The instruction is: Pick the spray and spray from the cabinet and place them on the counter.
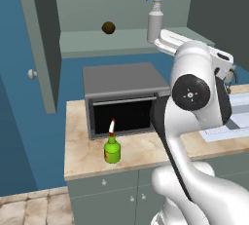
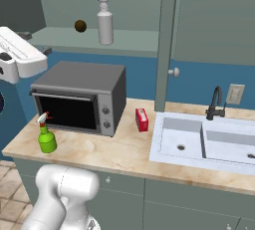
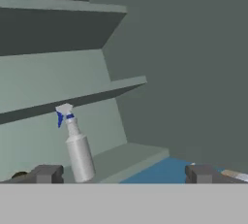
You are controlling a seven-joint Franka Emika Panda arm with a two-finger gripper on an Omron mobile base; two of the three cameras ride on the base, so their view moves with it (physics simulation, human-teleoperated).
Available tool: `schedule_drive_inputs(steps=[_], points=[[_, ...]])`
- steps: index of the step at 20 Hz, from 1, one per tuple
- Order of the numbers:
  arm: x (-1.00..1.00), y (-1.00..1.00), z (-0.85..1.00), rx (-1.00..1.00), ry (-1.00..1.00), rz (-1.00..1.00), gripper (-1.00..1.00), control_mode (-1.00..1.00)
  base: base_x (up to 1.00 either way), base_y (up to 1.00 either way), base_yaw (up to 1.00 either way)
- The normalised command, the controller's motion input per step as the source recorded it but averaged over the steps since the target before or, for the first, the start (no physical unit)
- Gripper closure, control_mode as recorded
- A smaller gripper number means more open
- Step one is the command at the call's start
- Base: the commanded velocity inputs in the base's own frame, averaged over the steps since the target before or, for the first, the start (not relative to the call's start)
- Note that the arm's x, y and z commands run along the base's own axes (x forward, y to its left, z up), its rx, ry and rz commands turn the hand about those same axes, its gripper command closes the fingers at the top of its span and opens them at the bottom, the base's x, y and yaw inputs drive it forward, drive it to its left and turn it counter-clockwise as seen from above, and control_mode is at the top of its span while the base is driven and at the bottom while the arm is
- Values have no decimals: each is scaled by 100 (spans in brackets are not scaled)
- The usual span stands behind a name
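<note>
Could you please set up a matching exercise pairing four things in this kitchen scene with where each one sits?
Things:
1. grey-white spray bottle
2. green spray bottle
3. red box
4. brown ball

Places:
A. on the counter in front of the toaster oven
B. on the counter between toaster oven and sink
C. cabinet floor, left in both base views
D. cabinet floor, upright, to the ball's right

Pairs: 1-D, 2-A, 3-B, 4-C

Grey-white spray (image 1: 155, 24), green spray (image 1: 112, 150), seemingly beige-marbled counter (image 1: 141, 151)
</note>
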Motion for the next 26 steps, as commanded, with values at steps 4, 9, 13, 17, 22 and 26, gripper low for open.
schedule_drive_inputs(steps=[4,9,13,17,22,26], points=[[1,-5,1,0,0,21,-100,-100,0,0,0],[0,0,3,-3,0,19,-100,-100,0,0,0],[5,0,4,-1,-1,18,-100,-100,0,0,0],[7,0,16,0,0,16,-100,-100,0,0,0],[5,0,24,-1,-5,12,-100,-100,0,0,0],[4,5,12,-6,-6,5,-100,-100,0,0,0]])
